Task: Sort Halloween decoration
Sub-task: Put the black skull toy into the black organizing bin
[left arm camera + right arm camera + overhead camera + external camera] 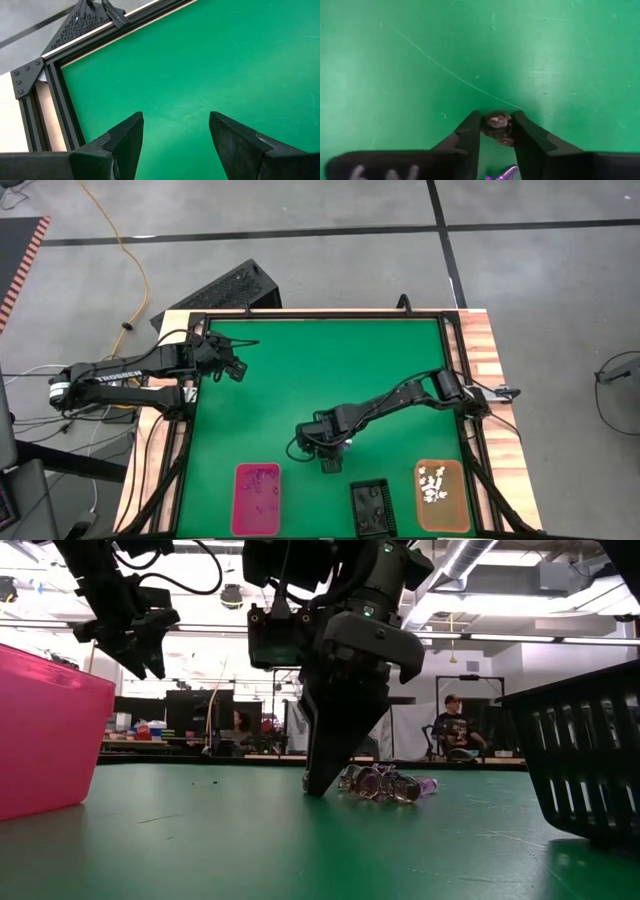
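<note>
My right gripper [330, 466] points down at the green mat near the table's middle, just beyond the trays, and is shut on a tiny dark trinket [496, 123]. In the low view its fingertips [318, 786] reach the mat beside a small heap of purple and clear trinkets [386, 783] lying on the mat. One purple trinket [503, 174] shows between the fingers farther back. My left gripper [236, 370] hangs open above the mat near the far left corner, touching nothing [175, 135]. My right gripper pinches the dark trinket [498, 131] between its two fingertips, coming from above and pointing down. The fingertips stand at the mat's surface. Whether the trinket is clear of the mat I cannot tell.
Three trays stand along the near edge: a pink one [256, 498] with purple trinkets, a black one [370, 508], and an orange one [441, 496] with white trinkets. A black frame [455, 370] borders the mat. People sit in the room beyond.
</note>
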You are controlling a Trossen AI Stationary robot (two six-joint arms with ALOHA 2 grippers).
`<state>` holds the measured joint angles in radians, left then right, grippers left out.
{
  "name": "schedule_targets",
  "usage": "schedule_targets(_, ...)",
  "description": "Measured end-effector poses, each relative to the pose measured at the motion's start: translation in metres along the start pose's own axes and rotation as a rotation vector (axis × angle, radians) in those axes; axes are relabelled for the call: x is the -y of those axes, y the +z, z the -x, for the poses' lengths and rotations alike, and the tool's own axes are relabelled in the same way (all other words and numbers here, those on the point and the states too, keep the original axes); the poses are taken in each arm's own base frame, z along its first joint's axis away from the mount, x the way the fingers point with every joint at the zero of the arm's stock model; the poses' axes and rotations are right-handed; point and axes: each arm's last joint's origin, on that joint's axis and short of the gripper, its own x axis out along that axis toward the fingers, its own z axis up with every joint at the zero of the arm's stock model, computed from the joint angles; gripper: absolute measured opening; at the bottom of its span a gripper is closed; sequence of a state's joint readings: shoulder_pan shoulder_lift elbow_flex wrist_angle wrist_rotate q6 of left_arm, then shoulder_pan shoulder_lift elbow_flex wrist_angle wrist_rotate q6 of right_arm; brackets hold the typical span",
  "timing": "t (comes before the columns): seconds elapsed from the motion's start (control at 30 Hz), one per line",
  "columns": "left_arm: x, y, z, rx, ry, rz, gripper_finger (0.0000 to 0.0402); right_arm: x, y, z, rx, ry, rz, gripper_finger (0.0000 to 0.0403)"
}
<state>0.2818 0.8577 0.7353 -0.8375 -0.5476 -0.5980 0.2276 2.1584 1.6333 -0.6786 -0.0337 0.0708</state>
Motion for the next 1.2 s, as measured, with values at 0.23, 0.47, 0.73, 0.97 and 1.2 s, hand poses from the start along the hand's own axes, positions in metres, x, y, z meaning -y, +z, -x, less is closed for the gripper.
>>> schedule_targets(0.23, 0.000, 0.000, 0.000, 0.001, 0.001, 0.000, 0.0219, 0.000, 0.000, 0.006, 0.001, -0.004, -0.006, 0.0110)
schedule_targets(0.47, 0.000, 0.000, 0.000, 0.001, 0.002, 0.002, 0.0219, -0.010, -0.004, 0.054, 0.012, 0.001, -0.067, 0.0119)
schedule_targets(0.73, 0.000, 0.000, 0.000, 0.000, 0.002, 0.027, 0.0219, -0.066, -0.026, 0.118, -0.004, 0.076, -0.151, 0.0119)
schedule_targets(0.97, 0.000, 0.000, 0.000, -0.002, 0.000, 0.055, 0.0219, -0.134, -0.050, 0.132, -0.025, 0.128, -0.208, 0.0120)
schedule_targets(1.2, 0.000, 0.000, 0.000, -0.006, -0.005, 0.078, 0.0219, -0.168, -0.069, 0.116, -0.031, 0.087, -0.186, 0.0123)
